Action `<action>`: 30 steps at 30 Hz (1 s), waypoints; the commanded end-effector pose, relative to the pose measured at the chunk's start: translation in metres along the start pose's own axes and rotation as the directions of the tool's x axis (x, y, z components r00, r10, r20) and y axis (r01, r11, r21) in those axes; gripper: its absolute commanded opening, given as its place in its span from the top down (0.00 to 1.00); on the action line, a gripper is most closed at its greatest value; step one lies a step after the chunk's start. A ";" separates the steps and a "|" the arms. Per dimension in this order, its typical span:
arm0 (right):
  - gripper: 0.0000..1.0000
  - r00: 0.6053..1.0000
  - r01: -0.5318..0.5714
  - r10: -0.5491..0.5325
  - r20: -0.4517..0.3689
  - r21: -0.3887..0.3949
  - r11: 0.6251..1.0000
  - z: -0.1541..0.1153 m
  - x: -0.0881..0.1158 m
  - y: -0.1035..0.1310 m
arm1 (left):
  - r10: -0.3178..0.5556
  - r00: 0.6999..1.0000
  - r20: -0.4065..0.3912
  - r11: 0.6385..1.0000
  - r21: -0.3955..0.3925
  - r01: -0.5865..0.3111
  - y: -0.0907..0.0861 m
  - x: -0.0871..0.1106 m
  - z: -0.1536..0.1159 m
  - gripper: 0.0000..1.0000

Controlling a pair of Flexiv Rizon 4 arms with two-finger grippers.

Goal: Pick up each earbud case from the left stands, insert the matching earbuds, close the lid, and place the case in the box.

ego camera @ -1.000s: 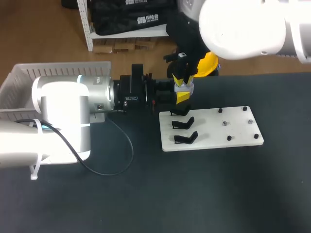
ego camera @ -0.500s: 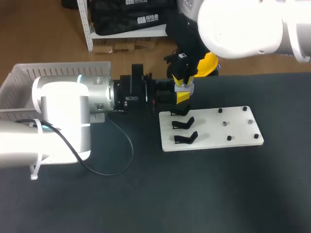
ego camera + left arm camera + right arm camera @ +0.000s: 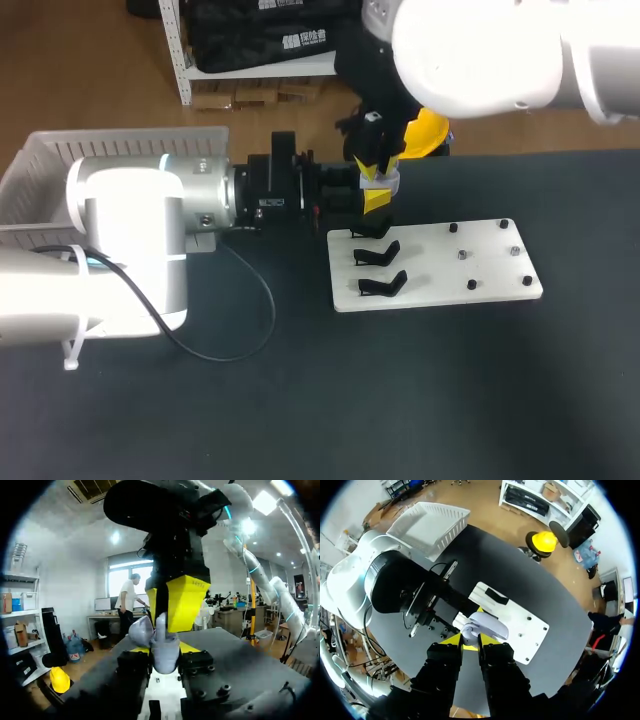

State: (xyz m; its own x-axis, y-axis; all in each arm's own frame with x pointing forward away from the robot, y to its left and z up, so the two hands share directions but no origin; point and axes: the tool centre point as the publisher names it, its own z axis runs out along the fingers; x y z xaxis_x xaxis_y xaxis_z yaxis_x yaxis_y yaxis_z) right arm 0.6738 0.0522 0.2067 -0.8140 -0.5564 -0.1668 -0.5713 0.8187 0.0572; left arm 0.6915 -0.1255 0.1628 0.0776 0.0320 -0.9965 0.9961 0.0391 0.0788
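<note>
A pale, open-lidded earbud case (image 3: 379,181) is clamped in the left tool (image 3: 470,640) at upper centre, beside the white board (image 3: 440,285) of black stands (image 3: 378,255). The left tool (image 3: 366,200) is closed on the case. A white basket (image 3: 60,160) is seen upper left.

No legible text on table things; tiny print on yellow fingertip (image 3: 187,597), too small to read.

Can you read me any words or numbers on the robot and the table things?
Tiny print on the right arm's yellow finger: too blurred to read.
Small label on the left arm's black wrist: too small to read.
White board and black stands: no writing.
</note>
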 end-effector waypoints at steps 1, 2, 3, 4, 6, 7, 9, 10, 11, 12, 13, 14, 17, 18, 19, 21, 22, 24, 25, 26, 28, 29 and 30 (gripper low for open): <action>1.00 1.000 -0.006 0.006 -0.007 0.001 1.000 0.002 0.000 -0.001 | 0.006 1.000 0.006 1.000 -0.010 -0.005 -0.003 0.001 0.000 1.00; 1.00 1.000 -0.007 0.007 -0.008 0.001 1.000 0.003 0.000 -0.001 | 0.006 1.000 0.006 1.000 -0.010 -0.005 -0.003 0.001 0.000 1.00; 1.00 1.000 -0.008 0.008 -0.008 0.001 1.000 0.003 0.000 0.000 | 0.006 1.000 0.006 1.000 -0.010 -0.005 -0.003 0.001 0.000 1.00; 1.00 1.000 -0.008 0.008 -0.008 0.000 1.000 0.003 0.001 0.000 | 0.006 1.000 0.006 1.000 -0.010 -0.005 -0.003 0.001 0.000 1.00; 1.00 1.000 -0.009 0.009 -0.009 0.002 1.000 0.004 0.001 0.001 | 0.006 1.000 0.006 1.000 -0.010 -0.005 -0.003 0.001 0.000 1.00; 1.00 1.000 -0.008 0.008 -0.010 0.003 1.000 0.004 0.001 0.001 | 0.006 1.000 0.006 1.000 -0.010 -0.005 -0.003 0.001 0.000 1.00; 1.00 1.000 -0.010 0.010 -0.013 0.003 1.000 0.006 0.001 0.000 | 0.006 1.000 0.006 1.000 -0.010 -0.005 -0.003 0.001 0.000 1.00; 1.00 1.000 -0.010 0.010 -0.014 0.003 1.000 0.006 0.001 0.000 | 0.006 1.000 0.006 1.000 -0.010 -0.005 -0.003 0.001 0.000 1.00; 1.00 1.000 -0.012 0.012 -0.015 0.001 1.000 0.006 0.001 0.000 | 0.006 1.000 0.006 1.000 -0.010 -0.005 -0.003 0.001 0.000 1.00; 1.00 1.000 -0.012 0.012 -0.016 -0.002 1.000 0.006 0.001 0.001 | 0.006 1.000 0.006 1.000 -0.010 -0.005 -0.003 0.001 0.000 1.00; 0.96 1.000 -0.013 0.013 -0.015 -0.003 1.000 0.005 0.002 0.001 | 0.006 1.000 0.006 1.000 -0.010 -0.005 -0.003 0.001 0.000 1.00; 0.82 1.000 -0.012 0.012 -0.014 -0.004 1.000 0.004 0.002 0.001 | 0.006 1.000 0.006 1.000 -0.010 -0.005 -0.003 0.001 0.000 1.00; 0.72 1.000 -0.013 0.013 -0.010 -0.005 1.000 0.002 0.003 0.001 | 0.006 1.000 0.006 1.000 -0.010 -0.005 -0.003 0.001 0.000 1.00; 0.72 1.000 -0.016 0.016 -0.006 -0.006 1.000 0.002 0.003 0.001 | 0.006 1.000 0.006 1.000 -0.010 -0.005 -0.003 0.001 0.000 1.00; 0.72 1.000 -0.017 0.017 -0.005 -0.006 1.000 0.001 0.003 0.001 | 0.006 1.000 0.006 1.000 -0.010 -0.005 -0.003 0.001 0.000 1.00; 0.70 1.000 -0.024 0.024 0.002 -0.008 1.000 -0.001 0.004 0.001 | 0.006 1.000 0.006 1.000 -0.010 -0.005 -0.003 0.001 0.000 1.00; 0.70 1.000 -0.025 0.025 0.004 -0.008 1.000 -0.002 0.004 0.001 | 0.006 1.000 0.006 1.000 -0.010 -0.005 -0.003 0.001 0.000 1.00; 0.69 0.999 -0.031 0.031 0.009 -0.005 0.999 -0.003 0.004 0.001 | 0.006 1.000 0.006 1.000 -0.010 -0.005 -0.003 0.001 0.000 1.00; 0.69 0.999 -0.032 0.032 0.010 -0.004 0.999 -0.004 0.004 0.001 | 0.006 1.000 0.006 1.000 -0.010 -0.005 -0.003 0.001 0.000 1.00; 0.70 0.999 -0.034 0.034 0.012 -0.001 0.999 -0.004 0.004 0.000 | 0.006 1.000 0.006 1.000 -0.010 -0.005 -0.003 0.001 0.000 1.00; 0.71 0.999 -0.035 0.035 0.014 0.000 0.999 -0.006 0.003 0.000 | 0.006 1.000 0.006 1.000 -0.010 -0.005 -0.003 0.001 0.000 1.00; 0.71 0.999 -0.037 0.037 0.016 0.001 0.999 -0.006 0.003 0.000 | 0.006 1.000 0.006 1.000 -0.010 -0.005 -0.003 0.001 0.000 1.00; 0.72 0.999 -0.038 0.038 0.018 0.001 0.999 -0.007 0.003 0.000 | 0.006 1.000 0.006 1.000 -0.010 -0.005 -0.003 0.001 0.000 1.00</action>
State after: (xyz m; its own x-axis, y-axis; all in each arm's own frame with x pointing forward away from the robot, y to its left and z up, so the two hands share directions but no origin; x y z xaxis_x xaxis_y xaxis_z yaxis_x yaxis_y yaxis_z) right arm 0.6736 0.0511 0.2127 -0.8326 -0.5258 -0.1742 -0.5425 0.8376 0.0647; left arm 0.6914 -0.1254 0.1623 0.0781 0.0316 -0.9964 0.9961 0.0393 0.0793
